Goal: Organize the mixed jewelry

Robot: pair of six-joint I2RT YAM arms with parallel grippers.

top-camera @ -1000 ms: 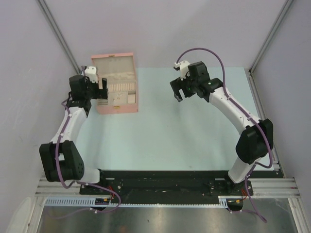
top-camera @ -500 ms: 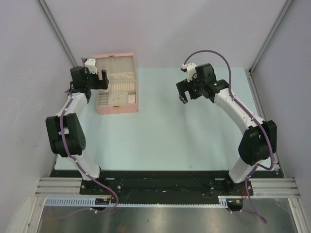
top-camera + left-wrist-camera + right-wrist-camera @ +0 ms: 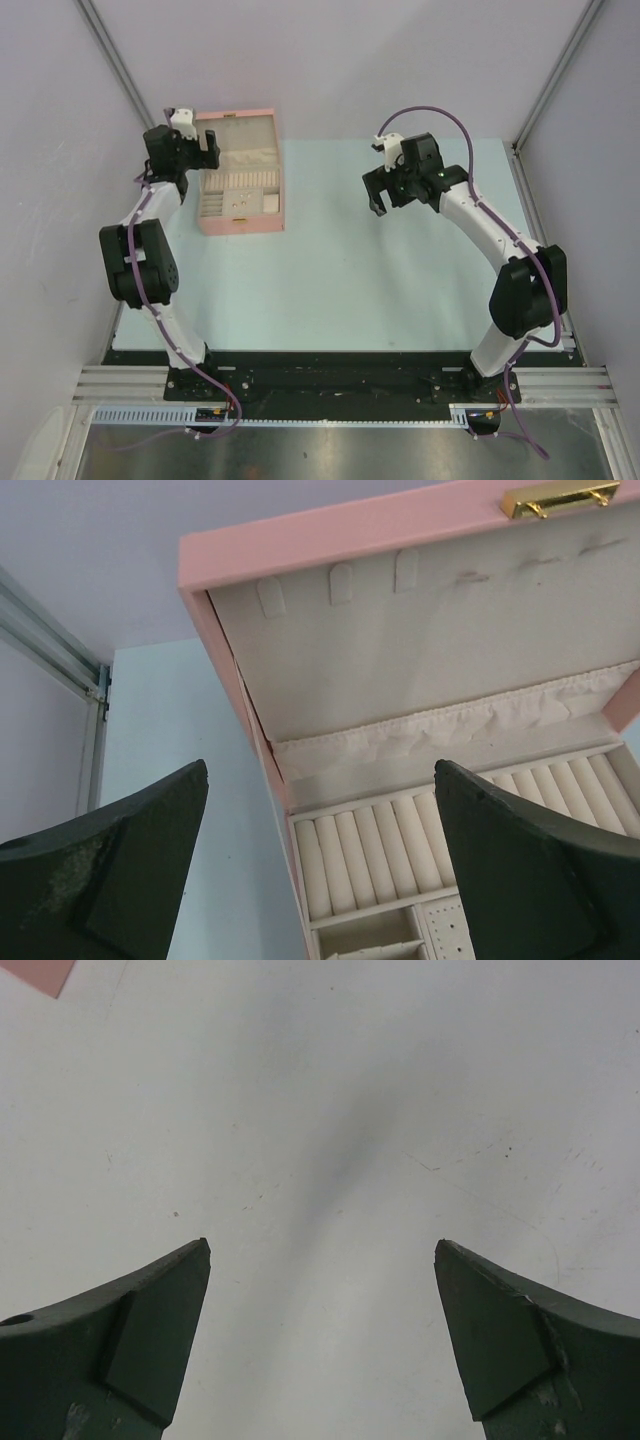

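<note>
the tiny silvery jewelry pieces are too small to pick out for sure. several little dark specks are lying on a pale tray inside the pink rectangular jewelry box point(image 3: 245, 226). the box is sitting open in the upper left of the top view, on the light blue-green table point(image 3: 330, 280), with its lid standing up at the back. in the left wrist view the box point(image 3: 300, 540) is filling the middle and right. a gold metal clasp point(image 3: 558, 497) is shining at the top right, and a row of cream soft ring rolls point(image 3: 370, 855) is lying lower down.

the left gripper point(image 3: 200, 152) is hanging just beside the box's left side. its two black fingers point(image 3: 130, 870) are spreading wide apart and holding nothing.

the right gripper point(image 3: 372, 195) is hanging well apart from the box, right of the middle. its fingers point(image 3: 130, 1350) are also spreading wide apart over bare table point(image 3: 320, 1110), holding nothing.
</note>
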